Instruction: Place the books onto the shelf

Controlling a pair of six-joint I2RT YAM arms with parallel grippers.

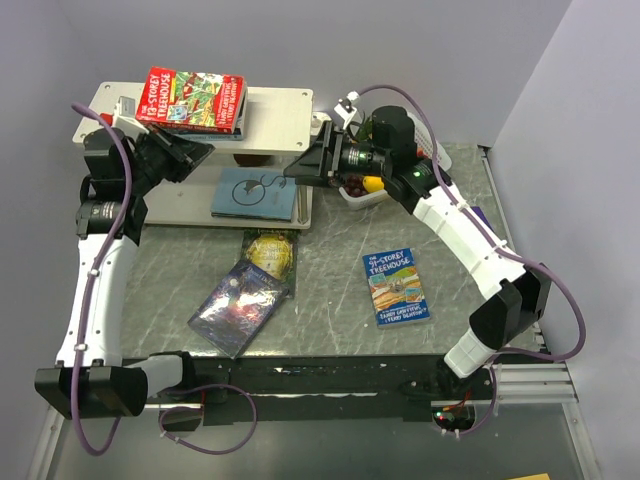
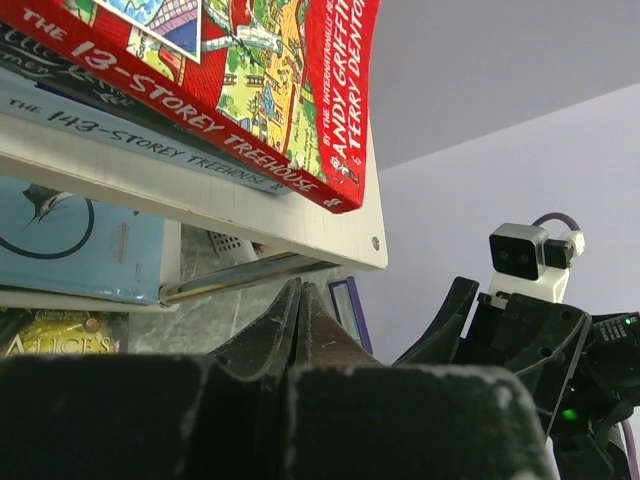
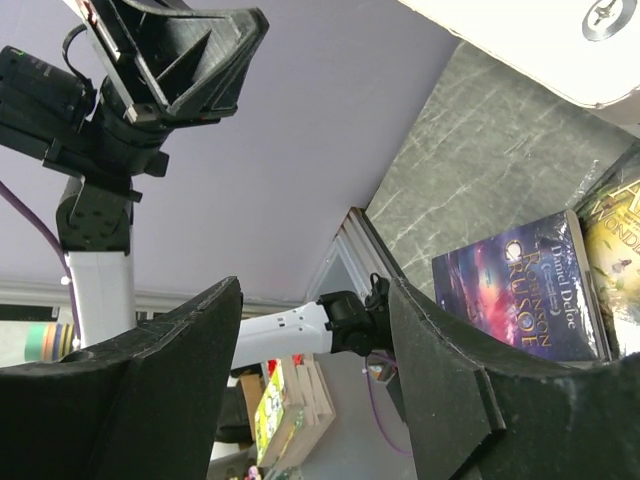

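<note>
Grey marbled table, the shelf — left claw shut, seemingly empty; right claw wide apart.

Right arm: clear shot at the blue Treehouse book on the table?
Likely yes: the blue Treehouse book lies flat and alone on the table, nothing on it. The right gripper, open by the shelf, only needs to swing back.

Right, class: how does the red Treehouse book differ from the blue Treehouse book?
The red Treehouse book lies on the shelf's top board, stacked on other books; the blue Treehouse book lies alone on the table. The first is red-bordered, the second blue. Both lie flat, cover up.
</note>
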